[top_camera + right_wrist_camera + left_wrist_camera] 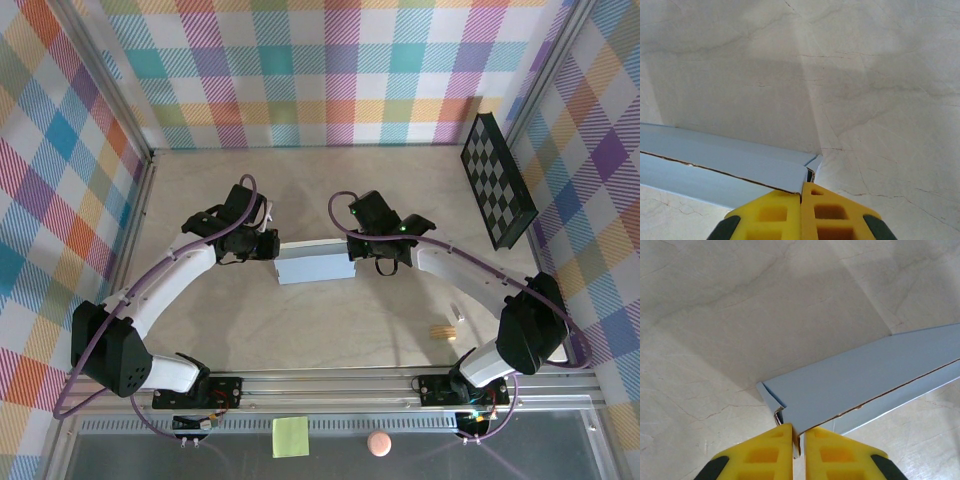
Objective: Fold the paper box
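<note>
Progress seems partial: paper box (315, 268), creased lengthwise, spans between left pincer (799, 434) and right pincer (801, 189), both pinching its ends; closing remains.

White arms (165, 275), black joints (110, 350), purple cables (331, 212), yellow fingers (760, 455).

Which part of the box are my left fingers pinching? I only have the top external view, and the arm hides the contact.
Observer: The left wrist view shows the left fingers shut on the paper box at its end edge, near a corner.
Operator: And the right side?
Observer: In the right wrist view, the right fingers are shut on the opposite end, at the corner flap.
Operator: Is it one flat sheet?
Observer: No. A raw brown edge runs lengthwise, one panel layered over another.
</note>
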Available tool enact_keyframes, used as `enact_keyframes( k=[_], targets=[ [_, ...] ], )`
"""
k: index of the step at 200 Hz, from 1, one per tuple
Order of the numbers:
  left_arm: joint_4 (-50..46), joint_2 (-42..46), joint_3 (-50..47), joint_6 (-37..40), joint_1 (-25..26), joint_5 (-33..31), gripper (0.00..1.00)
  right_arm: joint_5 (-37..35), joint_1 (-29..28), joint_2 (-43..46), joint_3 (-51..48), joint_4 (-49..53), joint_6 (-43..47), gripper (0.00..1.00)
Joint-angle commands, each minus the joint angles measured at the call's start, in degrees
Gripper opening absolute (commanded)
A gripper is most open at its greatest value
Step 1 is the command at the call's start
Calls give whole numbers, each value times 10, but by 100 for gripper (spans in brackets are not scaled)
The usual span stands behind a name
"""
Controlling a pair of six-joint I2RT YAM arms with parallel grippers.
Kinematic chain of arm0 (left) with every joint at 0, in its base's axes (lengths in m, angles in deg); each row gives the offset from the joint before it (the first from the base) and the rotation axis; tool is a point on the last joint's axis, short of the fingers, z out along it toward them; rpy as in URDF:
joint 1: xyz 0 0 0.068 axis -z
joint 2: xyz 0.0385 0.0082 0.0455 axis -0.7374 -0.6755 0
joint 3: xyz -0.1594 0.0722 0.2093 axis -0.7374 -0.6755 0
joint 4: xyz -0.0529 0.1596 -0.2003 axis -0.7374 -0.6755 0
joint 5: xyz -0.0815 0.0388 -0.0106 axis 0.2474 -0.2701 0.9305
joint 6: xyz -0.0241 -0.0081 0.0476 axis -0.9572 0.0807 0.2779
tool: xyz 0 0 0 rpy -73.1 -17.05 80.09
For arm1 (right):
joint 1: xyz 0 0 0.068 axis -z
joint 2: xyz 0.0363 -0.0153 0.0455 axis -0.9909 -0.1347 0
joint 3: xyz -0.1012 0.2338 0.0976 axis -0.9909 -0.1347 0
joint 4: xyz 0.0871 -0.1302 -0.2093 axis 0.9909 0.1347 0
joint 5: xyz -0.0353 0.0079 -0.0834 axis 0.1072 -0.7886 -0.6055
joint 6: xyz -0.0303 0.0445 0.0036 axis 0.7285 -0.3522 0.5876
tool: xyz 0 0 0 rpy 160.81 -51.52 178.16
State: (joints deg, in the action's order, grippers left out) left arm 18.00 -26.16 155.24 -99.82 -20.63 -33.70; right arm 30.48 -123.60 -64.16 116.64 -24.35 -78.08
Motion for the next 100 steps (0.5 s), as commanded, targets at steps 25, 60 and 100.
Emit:
enact_keyframes(
  k=[25, 60, 100],
  targets=[
    [19, 0, 10, -36, 5, 17, 6, 7, -9, -13, 15, 15, -9, 0],
    [18, -1, 4, -52, 5, 8, 3, 5, -10, -13, 14, 18, -9, 0],
    [35, -1, -11, -83, 5, 20, 2, 3, -10, -12, 13, 19, -10, 0]
  ],
)
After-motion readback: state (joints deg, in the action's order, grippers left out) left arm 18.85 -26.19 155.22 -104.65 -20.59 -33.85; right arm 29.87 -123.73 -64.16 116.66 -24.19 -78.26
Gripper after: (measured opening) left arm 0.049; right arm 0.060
